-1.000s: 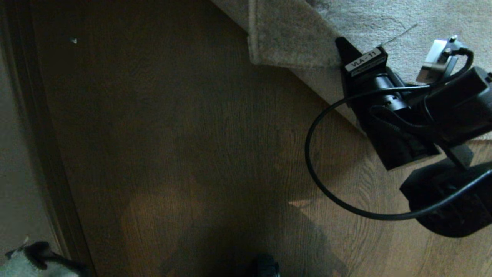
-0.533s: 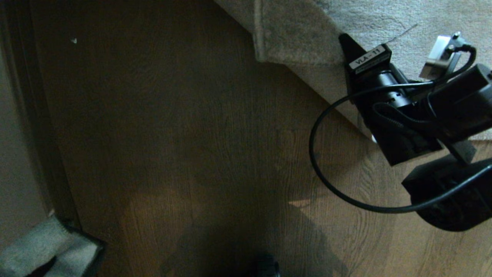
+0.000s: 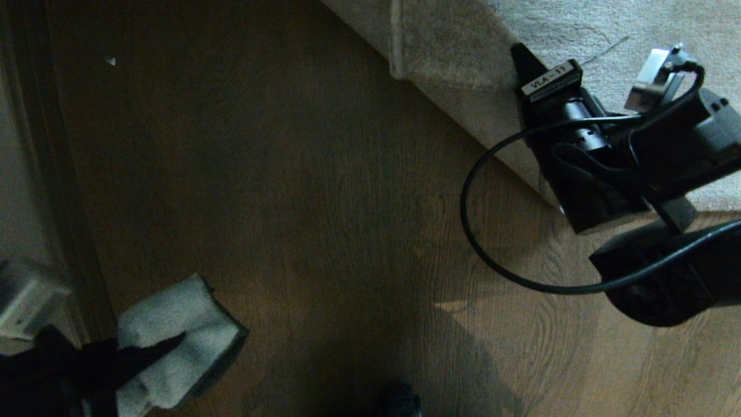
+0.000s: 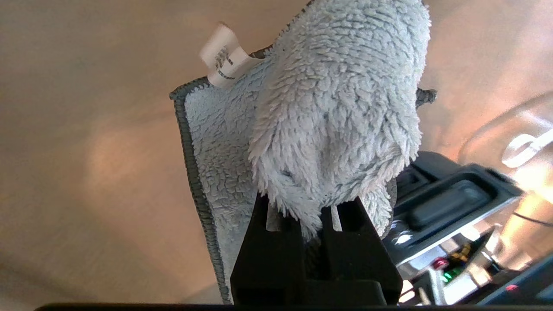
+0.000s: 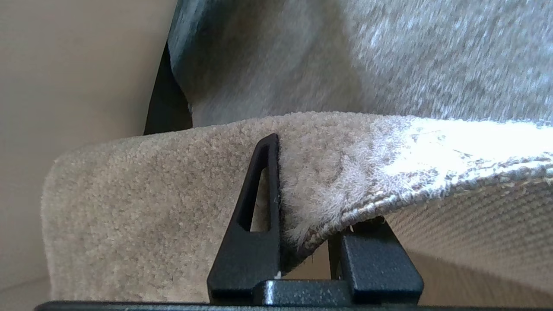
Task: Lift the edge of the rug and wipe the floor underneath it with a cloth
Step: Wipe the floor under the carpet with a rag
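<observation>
At upper right of the head view, right gripper (image 3: 524, 63) clamped on the rug edge (image 3: 440, 63), one black finger above the pile and the other beneath the beige woven backing, as seen close up in the right wrist view (image 5: 302, 207); border raised clear of the floor (image 3: 324, 191) with the square corner hanging free to the left of the grip and a dark gap showing beneath it. At lower left, left gripper (image 3: 173, 341) closed tight on the cloth (image 3: 173, 336), a pale grey-blue fuzzy rag bunched into a thick fold between the fingers, with a grey stitched hem and a small white label (image 4: 222, 56) sticking out on one side. Cloth held over brown wood-grain planks, well apart from the lifted rug border, with bare shadowed floor between the two. Black cable (image 3: 480, 243) looping from the right arm above the planks
</observation>
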`<state>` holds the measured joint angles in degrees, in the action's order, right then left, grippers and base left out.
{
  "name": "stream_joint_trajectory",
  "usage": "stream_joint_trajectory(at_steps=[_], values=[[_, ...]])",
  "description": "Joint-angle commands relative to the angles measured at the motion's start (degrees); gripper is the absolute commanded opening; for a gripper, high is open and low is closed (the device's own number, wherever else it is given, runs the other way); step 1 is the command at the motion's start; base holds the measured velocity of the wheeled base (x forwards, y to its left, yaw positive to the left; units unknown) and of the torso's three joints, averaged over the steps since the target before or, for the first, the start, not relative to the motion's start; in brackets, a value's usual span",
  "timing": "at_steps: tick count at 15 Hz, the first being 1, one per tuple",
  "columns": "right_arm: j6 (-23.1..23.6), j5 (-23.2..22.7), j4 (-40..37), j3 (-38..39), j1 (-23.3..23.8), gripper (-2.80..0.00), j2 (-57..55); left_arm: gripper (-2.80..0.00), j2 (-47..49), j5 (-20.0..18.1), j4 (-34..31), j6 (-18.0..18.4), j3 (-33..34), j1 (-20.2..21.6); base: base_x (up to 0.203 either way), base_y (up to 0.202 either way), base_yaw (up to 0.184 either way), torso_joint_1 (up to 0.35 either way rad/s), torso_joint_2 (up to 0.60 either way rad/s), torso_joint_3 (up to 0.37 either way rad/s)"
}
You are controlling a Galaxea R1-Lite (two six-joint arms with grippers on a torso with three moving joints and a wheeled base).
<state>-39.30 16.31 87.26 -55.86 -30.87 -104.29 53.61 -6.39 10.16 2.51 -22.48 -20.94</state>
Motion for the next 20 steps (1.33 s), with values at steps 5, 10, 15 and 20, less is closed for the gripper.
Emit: stream_joint_trajectory(at_steps=[5,10,15,20], values=[[-0.2,-0.3,2.7,-1.4,2.9,-2.8,-2.4,-2.8,24.8,6.1,16.4,-2.9,-5.6,-14.4,0.0,0.0,0.0,0.0,0.0,0.0],[-0.3,-0.5,2.7,-2.7,3.7,-2.8,-4.1,-2.8,38.6,7.5,25.6,-3.3,-13.1,-17.8,0.0,0.0,0.0,0.0,0.0,0.0],[-0.4,-4.2,2.4,-6.9,3.3,-2.8,-8.0,-2.8,46.4,9.3,28.8,-4.5,-19.4,-19.6,0.0,0.0,0.0,0.0,0.0,0.0],[-0.3,-6.2,2.4,-7.8,3.0,-2.8,-8.4,-2.8,51.4,11.5,32.0,-6.1,-23.1,-19.8,0.0,0.0,0.0,0.0,0.0,0.0]])
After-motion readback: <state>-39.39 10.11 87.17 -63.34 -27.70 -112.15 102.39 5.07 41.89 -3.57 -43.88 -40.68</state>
